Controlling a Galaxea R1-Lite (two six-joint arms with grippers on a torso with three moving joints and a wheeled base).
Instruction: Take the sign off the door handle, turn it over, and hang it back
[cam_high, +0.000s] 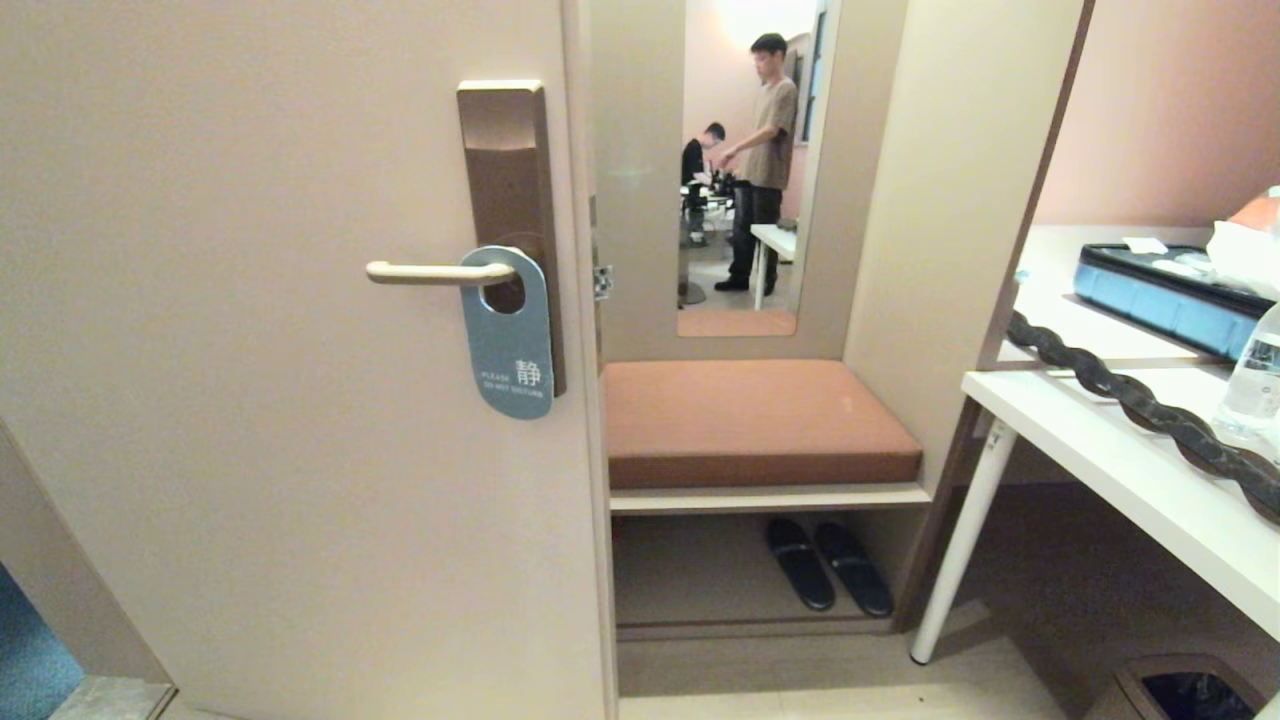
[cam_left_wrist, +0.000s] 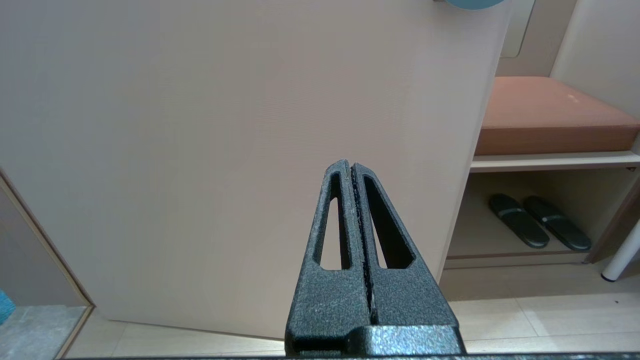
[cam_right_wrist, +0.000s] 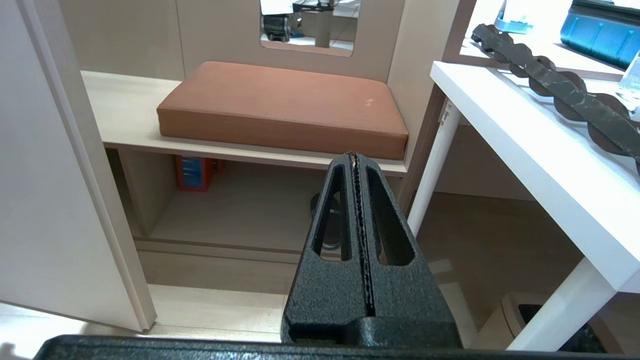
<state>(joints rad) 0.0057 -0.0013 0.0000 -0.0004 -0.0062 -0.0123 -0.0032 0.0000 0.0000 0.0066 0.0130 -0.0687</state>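
Observation:
The sign (cam_high: 510, 345) hangs from the door handle (cam_high: 430, 271), slate-blue face outward with a white Chinese character and small text near its lower end. The handle is a slim beige lever on a tall brown lock plate (cam_high: 505, 160). In the left wrist view only the sign's bottom edge (cam_left_wrist: 474, 4) shows. My left gripper (cam_left_wrist: 350, 167) is shut and empty, low in front of the door, well below the sign. My right gripper (cam_right_wrist: 354, 156) is shut and empty, facing the bench alcove. Neither arm shows in the head view.
The beige door (cam_high: 250, 450) stands ajar on the left. Beside it is an alcove with a brown cushioned bench (cam_high: 750, 420), slippers (cam_high: 828, 565) beneath, and a mirror reflecting two people (cam_high: 745, 160). A white table (cam_high: 1130, 470) stands right, a bin (cam_high: 1185, 690) under it.

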